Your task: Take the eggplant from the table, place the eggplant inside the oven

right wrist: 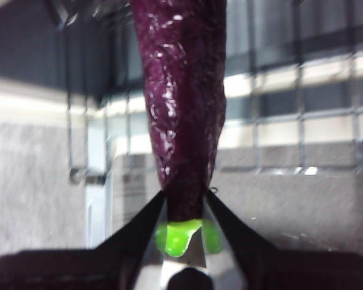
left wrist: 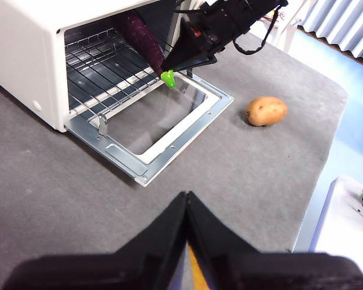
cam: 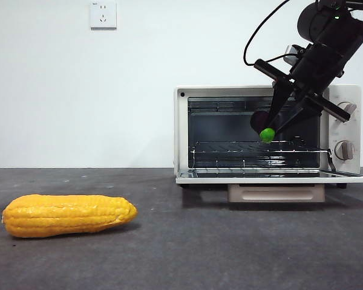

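Note:
The dark purple eggplant [right wrist: 183, 115] with its green stem cap [cam: 267, 135] hangs inside the mouth of the open cream-white oven [cam: 183, 130], above the wire rack [left wrist: 103, 72]. My right gripper [right wrist: 183, 208] is shut on the eggplant near the cap. From the left wrist camera, the eggplant [left wrist: 139, 37] points into the oven cavity, held by the right gripper [left wrist: 180, 59]. The oven door [left wrist: 169, 130] lies folded down flat on the dark grey table [cam: 187, 241]. My left gripper [left wrist: 186, 202] hovers back over the table in front of the oven, shut and holding nothing.
A yellow corn cob [cam: 66, 215] lies on the table at the front left. A brown potato [left wrist: 267, 111] rests on the table beside the oven door. The oven's two knobs [cam: 345, 130] sit on its right side.

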Available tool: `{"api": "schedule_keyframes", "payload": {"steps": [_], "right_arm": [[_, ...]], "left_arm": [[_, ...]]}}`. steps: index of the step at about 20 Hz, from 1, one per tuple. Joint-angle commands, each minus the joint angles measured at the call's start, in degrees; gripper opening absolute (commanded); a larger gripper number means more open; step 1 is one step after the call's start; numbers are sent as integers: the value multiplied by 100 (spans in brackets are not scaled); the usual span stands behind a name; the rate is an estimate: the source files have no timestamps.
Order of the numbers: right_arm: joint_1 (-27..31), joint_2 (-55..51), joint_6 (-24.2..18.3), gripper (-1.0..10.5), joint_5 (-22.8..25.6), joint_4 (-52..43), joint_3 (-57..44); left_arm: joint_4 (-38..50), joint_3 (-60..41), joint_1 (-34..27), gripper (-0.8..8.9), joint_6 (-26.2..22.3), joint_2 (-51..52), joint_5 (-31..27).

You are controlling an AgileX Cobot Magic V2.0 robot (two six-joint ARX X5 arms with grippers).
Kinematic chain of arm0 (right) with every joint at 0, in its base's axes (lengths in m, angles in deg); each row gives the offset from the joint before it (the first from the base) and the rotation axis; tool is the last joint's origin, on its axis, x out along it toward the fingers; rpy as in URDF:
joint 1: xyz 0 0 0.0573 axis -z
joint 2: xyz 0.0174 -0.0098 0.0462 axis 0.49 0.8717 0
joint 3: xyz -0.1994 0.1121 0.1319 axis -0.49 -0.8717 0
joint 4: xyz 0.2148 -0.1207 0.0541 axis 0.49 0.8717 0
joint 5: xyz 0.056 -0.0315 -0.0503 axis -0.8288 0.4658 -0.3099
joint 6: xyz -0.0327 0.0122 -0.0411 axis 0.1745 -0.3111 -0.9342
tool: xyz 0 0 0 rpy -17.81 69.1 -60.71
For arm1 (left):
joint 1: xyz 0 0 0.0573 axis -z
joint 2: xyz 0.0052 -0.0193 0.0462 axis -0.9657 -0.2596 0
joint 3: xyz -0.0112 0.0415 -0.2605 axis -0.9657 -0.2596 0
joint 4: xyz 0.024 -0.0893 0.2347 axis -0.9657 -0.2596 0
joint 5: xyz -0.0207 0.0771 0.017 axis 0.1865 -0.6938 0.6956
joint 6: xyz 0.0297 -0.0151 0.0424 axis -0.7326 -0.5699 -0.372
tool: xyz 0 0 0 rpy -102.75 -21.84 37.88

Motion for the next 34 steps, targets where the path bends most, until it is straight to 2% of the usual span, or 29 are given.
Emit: {"api": "schedule_keyframes", "payload": {"steps": [1, 4, 7, 9, 10, 23, 27, 34], "right_arm": [[11, 129, 212, -12, 197, -223, 39], [9, 131, 376, 8, 682, -496, 39], [9, 131, 437, 17, 787, -669, 39], [9, 131, 437, 234, 796, -739, 39], [9, 131, 435, 288, 796, -741, 39], [7, 129, 433, 290, 791, -715, 39], [4, 63, 258, 290, 750, -450, 39], [4, -601, 155, 290, 680, -205, 63]], "left_arm": [[-4, -31, 22, -6, -83, 7, 13], [-2, -31, 22, -6, -85, 7, 13], [-2, -31, 22, -6, -83, 7, 13], [-4, -31, 22, -6, -85, 7, 13], [-2, -31, 22, -6, -85, 7, 13], [-24, -31, 26, -6, -83, 7, 11], [-15, -31, 26, -6, -83, 7, 9], [39, -31, 26, -6, -90, -11, 7]]}}
